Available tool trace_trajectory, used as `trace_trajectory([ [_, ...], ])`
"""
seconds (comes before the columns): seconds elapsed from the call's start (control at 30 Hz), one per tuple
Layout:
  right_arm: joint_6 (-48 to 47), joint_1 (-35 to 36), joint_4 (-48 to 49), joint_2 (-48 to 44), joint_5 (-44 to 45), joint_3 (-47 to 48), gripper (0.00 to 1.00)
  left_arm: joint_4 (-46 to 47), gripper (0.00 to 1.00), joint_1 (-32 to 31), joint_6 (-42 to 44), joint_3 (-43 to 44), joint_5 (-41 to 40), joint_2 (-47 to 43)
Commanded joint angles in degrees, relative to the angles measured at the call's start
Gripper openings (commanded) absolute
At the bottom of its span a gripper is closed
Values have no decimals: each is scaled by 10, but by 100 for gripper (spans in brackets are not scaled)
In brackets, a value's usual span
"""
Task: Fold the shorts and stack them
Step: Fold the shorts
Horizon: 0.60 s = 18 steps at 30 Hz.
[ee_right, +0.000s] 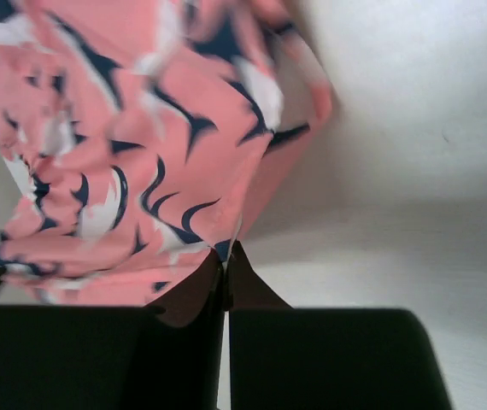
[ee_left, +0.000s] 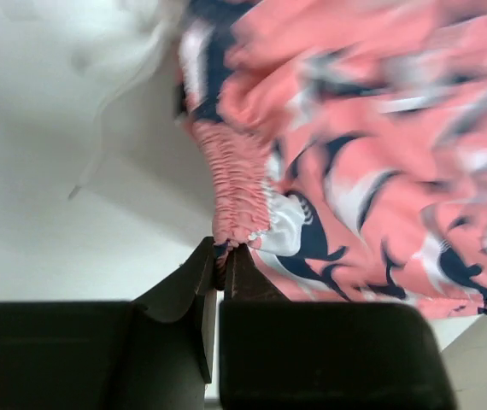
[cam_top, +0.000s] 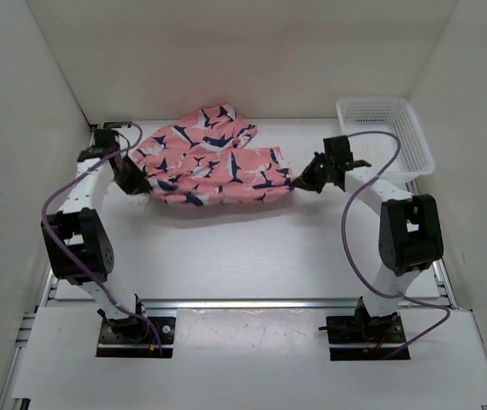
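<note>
The coral-pink shark-print shorts (cam_top: 209,162) hang stretched between my two grippers above the far middle of the table. My left gripper (cam_top: 138,184) is shut on their left edge; in the left wrist view its tips (ee_left: 222,256) pinch the gathered waistband (ee_left: 233,184), and a white drawstring (ee_left: 111,102) trails off to the left. My right gripper (cam_top: 299,181) is shut on the right corner; in the right wrist view its tips (ee_right: 226,254) clamp a thin fold of the fabric (ee_right: 141,154).
A white mesh basket (cam_top: 386,132) stands at the far right, just behind the right arm. White walls (cam_top: 21,102) close in the left, back and right. A metal rail (cam_top: 252,304) runs along the near edge between the arm bases.
</note>
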Motion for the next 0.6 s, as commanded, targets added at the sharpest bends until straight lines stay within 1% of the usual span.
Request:
trace_trajectory([
  [0.0, -89, 2, -82, -79, 49, 119, 0, -73, 10, -1, 35, 169, -25, -103],
  [0.1, -139, 2, -140, -122, 69, 199, 0, -142, 10, -1, 60, 291, -8, -116],
  [0.13, -150, 2, -152, -147, 76, 246, 0, -164, 10, -1, 67, 380, -8, -116],
  [0.2, -178, 2, -185, -173, 91, 289, 0, -215, 10, -1, 67, 459, -8, -122],
  [0.23, -186, 2, -194, -201, 101, 326, 0, -224, 10, -1, 67, 518, -2, -141],
  [0.3, -200, 2, -216, -230, 132, 356, 0, -206, 10, -7, 62, 525, 7, -181],
  [0.37, -221, 2, -232, -270, 155, 385, 0, -179, 10, -7, 44, 525, 38, -234],
  [0.43, -242, 2, -256, -305, 184, 426, 0, -174, 10, -7, 39, 539, 53, -258],
  [0.47, -247, 2, -262, -316, 195, 439, 0, -174, 10, -7, 38, 559, 53, -279],
  [0.5, -253, 2, -269, -336, 206, 466, 0, -174, 10, -12, 38, 566, 53, -290],
  [0.57, -264, 2, -280, -355, 230, 487, 0, -167, 10, -19, 27, 583, 53, -320],
])
